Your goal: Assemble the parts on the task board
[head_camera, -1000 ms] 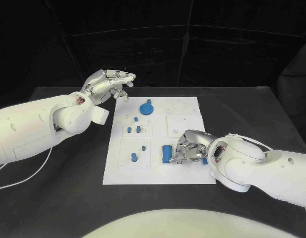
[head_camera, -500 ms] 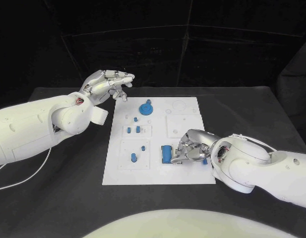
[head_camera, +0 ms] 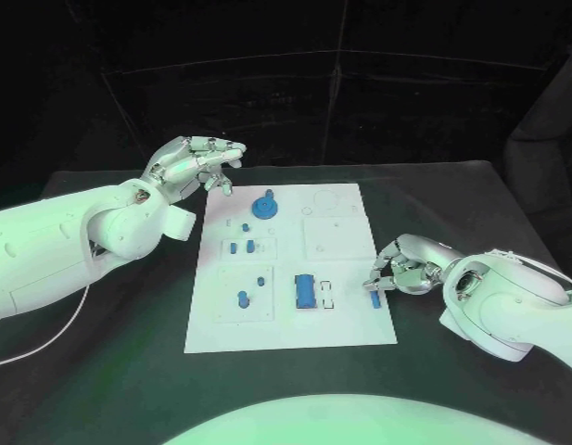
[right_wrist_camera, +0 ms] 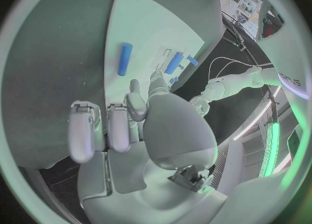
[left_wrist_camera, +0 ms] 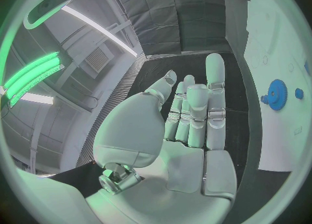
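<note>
The right hand hangs at the near right edge of the white plastic task board, fingers curled; whether it pinches the small blue bar just beneath them, I cannot tell. A loose pinch could drop that bar off the board onto the black worktop. The left hand hovers loosely spread, holding nothing, beyond the far left corner. I count about eight blue parts: one gear, one larger block, the rest small pegs.

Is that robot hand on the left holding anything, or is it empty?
Empty. The left hand hovers beyond the task board's far corner; in the wrist view its fingers are stretched out with nothing between them.
</note>
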